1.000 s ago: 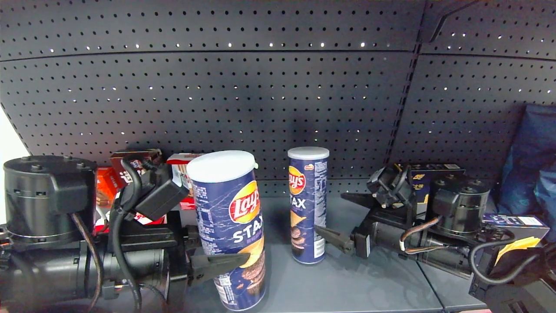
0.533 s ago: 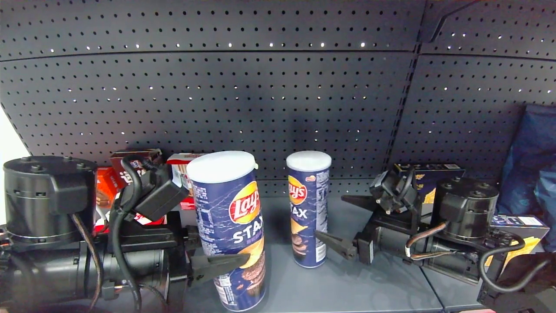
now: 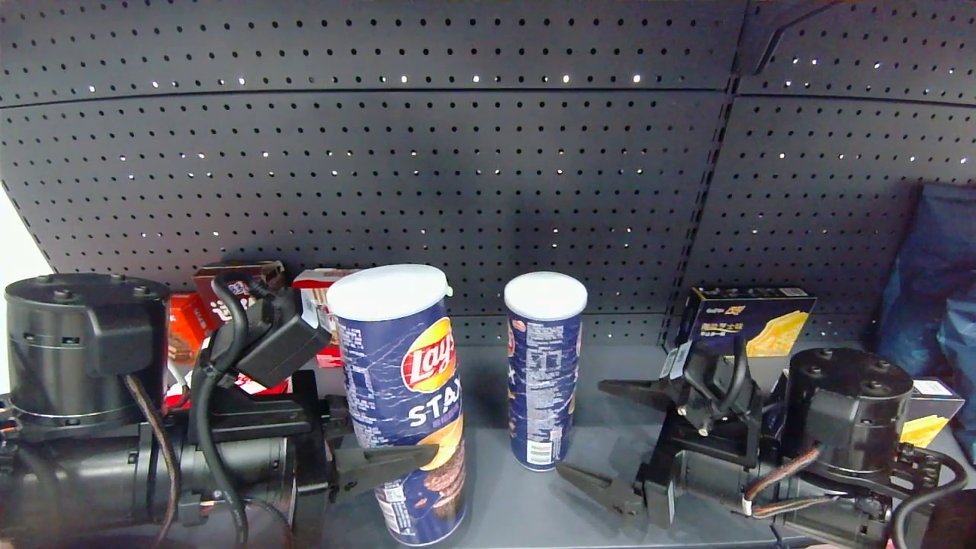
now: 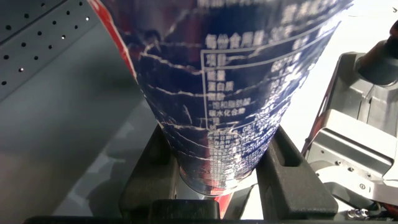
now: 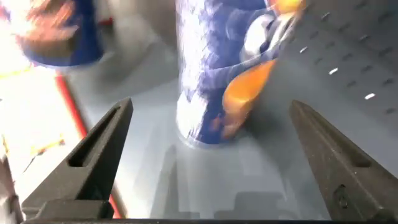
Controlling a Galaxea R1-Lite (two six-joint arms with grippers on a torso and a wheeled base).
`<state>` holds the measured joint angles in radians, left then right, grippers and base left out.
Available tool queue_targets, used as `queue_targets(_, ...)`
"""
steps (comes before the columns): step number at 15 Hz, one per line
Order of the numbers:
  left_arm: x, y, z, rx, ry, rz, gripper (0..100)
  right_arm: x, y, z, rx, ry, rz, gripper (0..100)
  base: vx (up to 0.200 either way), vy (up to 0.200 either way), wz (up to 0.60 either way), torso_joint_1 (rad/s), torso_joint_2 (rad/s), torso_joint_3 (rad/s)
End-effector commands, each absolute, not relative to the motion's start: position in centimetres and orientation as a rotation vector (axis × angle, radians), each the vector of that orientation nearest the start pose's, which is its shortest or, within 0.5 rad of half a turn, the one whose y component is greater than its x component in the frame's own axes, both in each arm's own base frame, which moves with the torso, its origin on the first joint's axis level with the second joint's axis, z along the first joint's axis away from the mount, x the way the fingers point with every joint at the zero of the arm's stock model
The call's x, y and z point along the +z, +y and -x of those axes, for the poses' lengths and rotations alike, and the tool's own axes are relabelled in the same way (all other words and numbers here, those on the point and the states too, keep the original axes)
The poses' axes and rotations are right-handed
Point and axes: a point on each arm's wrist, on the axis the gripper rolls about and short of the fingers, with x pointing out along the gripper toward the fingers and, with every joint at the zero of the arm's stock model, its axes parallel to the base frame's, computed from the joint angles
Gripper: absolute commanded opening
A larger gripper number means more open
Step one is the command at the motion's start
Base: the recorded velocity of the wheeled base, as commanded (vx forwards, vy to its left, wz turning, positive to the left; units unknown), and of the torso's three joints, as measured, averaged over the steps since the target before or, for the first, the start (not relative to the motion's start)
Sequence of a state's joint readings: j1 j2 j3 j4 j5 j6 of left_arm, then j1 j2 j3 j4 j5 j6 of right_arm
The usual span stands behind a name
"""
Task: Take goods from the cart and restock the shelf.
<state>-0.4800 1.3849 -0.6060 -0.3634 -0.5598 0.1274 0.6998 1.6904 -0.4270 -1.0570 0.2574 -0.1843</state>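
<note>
Well, my left claw [image 4: 216,155] was clamped on the tall blue cardboard crisp can with the white plastic lid [image 3: 404,396], 1 finger on each side of its lower body. It held the can upright at the front of the grey metal shelf deck [image 3: 526,511]; I could not tell whether the base touched the deck. My right claw [image 3: 583,427] stood wide open and held nothing. Its 2 fingers pointed toward a 2nd blue can of the same kind [image 3: 544,374], upright on the deck farther back, near the fingertips but apart from them. Behind both cans rose the dark perforated back panel [image 3: 457,175], with red snack boxes [image 3: 229,293] to the left and a black and yellow carton [image 3: 751,320] to the right.

By my reckoning 1 can was placed and 1 was not yet set down. A tall can pinched low could lean or twist in my grip if swung fast. Set too near the front edge, it could topple off. My open right finger, so close to the 2nd can's foot, could clip it over if that arm swept sideways.
</note>
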Motion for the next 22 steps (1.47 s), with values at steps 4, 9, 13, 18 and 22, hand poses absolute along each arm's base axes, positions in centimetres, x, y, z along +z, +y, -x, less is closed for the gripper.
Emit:
queue_targets(4, 18.8, -10.9, -18.4, -1.049, 0.345, -0.096, 0, 11.6, 18.1, -20.1, 0.954, 0.186, 0.244, 100, 0.0, 0.0, 0.0, 0.0, 0.0, 0.0)
queue_targets(9, 18.9, -10.6, -18.3, -1.041, 0.339, -0.094, 0, 12.2, 18.8, -22.7, 0.911, 0.145, 0.227, 100, 0.0, 0.0, 0.0, 0.0, 0.0, 0.0)
queue_targets(13, 19.1, -10.6, -18.4, -1.038, 0.328, -0.094, 0, 12.3, 20.4, -24.9, 0.922, 0.111, 0.209, 100, 0.0, 0.0, 0.0, 0.0, 0.0, 0.0)
queue_targets(18, 19.0, -10.5, -18.4, -1.035, 0.329, -0.094, 0, 12.1, 21.8, -26.6, 0.934, 0.098, 0.168, 100, 0.0, 0.0, 0.0, 0.0, 0.0, 0.0)
queue_targets(22, 18.9, -10.5, -18.3, -1.037, 0.333, -0.094, 0, 12.5, 20.8, -25.2, 0.931, 0.105, 0.172, 100, 0.0, 0.0, 0.0, 0.0, 0.0, 0.0)
